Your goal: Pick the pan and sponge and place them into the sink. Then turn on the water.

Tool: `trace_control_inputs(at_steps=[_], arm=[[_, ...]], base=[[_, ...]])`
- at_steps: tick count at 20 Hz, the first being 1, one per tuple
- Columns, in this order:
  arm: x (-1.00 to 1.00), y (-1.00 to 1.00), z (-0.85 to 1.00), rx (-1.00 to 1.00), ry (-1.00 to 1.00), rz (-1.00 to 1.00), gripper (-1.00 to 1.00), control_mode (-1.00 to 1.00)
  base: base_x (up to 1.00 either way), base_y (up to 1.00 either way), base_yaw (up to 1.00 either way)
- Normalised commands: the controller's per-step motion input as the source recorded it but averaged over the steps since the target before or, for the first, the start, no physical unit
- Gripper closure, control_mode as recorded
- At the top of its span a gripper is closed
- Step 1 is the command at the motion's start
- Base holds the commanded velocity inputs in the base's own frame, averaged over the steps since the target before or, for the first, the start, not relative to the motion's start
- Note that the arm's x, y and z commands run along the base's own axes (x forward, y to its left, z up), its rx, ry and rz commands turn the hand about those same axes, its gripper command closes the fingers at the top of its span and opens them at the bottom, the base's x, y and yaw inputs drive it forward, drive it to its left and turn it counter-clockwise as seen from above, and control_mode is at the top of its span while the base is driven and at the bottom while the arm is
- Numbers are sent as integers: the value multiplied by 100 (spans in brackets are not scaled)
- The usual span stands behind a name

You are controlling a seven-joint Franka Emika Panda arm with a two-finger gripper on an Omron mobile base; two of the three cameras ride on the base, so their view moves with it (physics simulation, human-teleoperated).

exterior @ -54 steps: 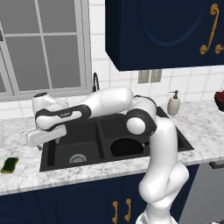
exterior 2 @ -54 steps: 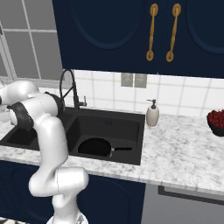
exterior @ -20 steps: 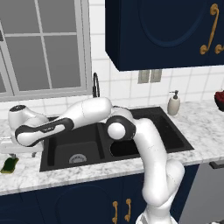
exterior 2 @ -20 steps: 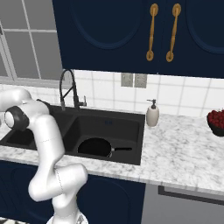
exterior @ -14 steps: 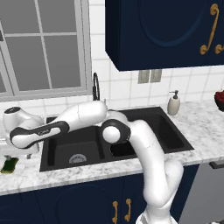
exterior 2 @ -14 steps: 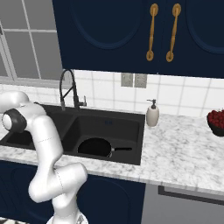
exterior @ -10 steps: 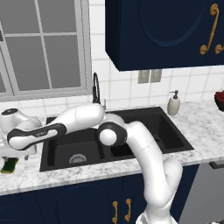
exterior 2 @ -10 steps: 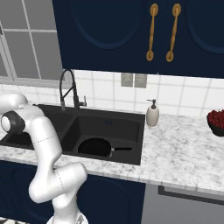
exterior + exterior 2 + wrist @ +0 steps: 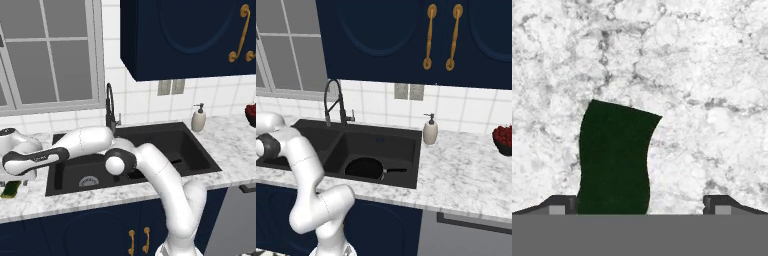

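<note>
Hanging over the marble tabletop at the far left of the left base view, the hand is seen with its fingertips spread wide apart, gripping nothing. The sponge is seen directly beneath, near the left fingertip in the hand view. The pan is found lying in one basin of the sink, below the faucet.
</note>
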Motion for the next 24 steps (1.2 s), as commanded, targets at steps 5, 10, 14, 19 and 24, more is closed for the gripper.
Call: trace_control_inputs(at_steps=[5,10,14,19,24], arm=[[8,19,-20,0,0,0,-100,-100],[6,16,-23,0,0,0,-100,-100],[4,14,-27,0,0,0,-100,-100],[1,8,-22,0,0,0,100,-100],[0,0,0,0,0,0,100,-100]], base=[[0,0,0],[0,0,0],[0,0,0],[0,0,0],[0,0,0]])
